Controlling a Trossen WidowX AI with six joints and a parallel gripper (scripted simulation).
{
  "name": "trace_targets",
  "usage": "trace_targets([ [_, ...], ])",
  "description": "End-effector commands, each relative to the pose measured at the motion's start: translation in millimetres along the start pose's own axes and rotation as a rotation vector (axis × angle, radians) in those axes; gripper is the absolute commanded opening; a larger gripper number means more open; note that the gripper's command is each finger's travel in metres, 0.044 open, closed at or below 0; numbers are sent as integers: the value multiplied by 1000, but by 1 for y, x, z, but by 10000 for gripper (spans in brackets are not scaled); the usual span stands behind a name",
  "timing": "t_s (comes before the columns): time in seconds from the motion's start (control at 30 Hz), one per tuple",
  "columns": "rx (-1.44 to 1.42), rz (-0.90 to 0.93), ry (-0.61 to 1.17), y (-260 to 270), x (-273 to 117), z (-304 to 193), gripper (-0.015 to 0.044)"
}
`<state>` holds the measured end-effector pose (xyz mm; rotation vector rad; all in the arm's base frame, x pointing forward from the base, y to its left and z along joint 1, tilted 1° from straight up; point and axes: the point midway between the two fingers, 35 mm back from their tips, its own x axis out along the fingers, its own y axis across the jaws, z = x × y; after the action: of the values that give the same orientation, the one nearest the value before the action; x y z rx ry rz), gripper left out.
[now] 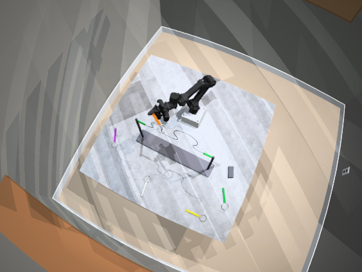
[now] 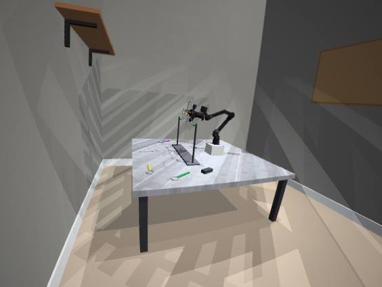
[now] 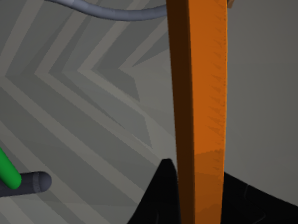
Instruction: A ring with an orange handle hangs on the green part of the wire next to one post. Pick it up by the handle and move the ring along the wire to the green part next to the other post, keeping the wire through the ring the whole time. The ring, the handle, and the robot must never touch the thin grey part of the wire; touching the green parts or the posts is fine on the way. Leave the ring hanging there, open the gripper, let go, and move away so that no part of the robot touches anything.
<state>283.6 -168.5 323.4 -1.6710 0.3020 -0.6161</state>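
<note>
My gripper (image 1: pixel 154 114) (image 3: pixel 177 167) is shut on the orange handle (image 1: pixel 156 119) (image 2: pixel 187 112) (image 3: pixel 207 90). The ring (image 1: pixel 165 130) at the handle's far end is around the grey wire (image 1: pixel 197 141) (image 3: pixel 125 15), a short way inward from the left post (image 1: pixel 139 128) (image 2: pixel 178 132). Whether ring and wire touch is too small to tell; the ring is out of the wrist view. One green part (image 1: pixel 141 122) (image 2: pixel 180 118) (image 3: pixel 7 170) is beside that post, the other green part (image 1: pixel 208 155) (image 2: pixel 194 124) beside the right post (image 1: pixel 210 163) (image 2: pixel 194 143).
The posts stand on a dark base plate (image 1: pixel 189 161). Rings with purple (image 1: pixel 115 135), white (image 1: pixel 144 189), yellow (image 1: pixel 192 213) and green (image 1: pixel 224 195) handles lie on the table, beside a dark block (image 1: pixel 230 172) (image 2: pixel 206 170). The wire bends up and down between the posts.
</note>
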Motion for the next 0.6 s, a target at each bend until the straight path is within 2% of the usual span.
trace_targets([
  [0.0,-32,-6,-7,4,1,1,-150],
  [0.57,-108,-56,-17,2,1,0,-150],
])
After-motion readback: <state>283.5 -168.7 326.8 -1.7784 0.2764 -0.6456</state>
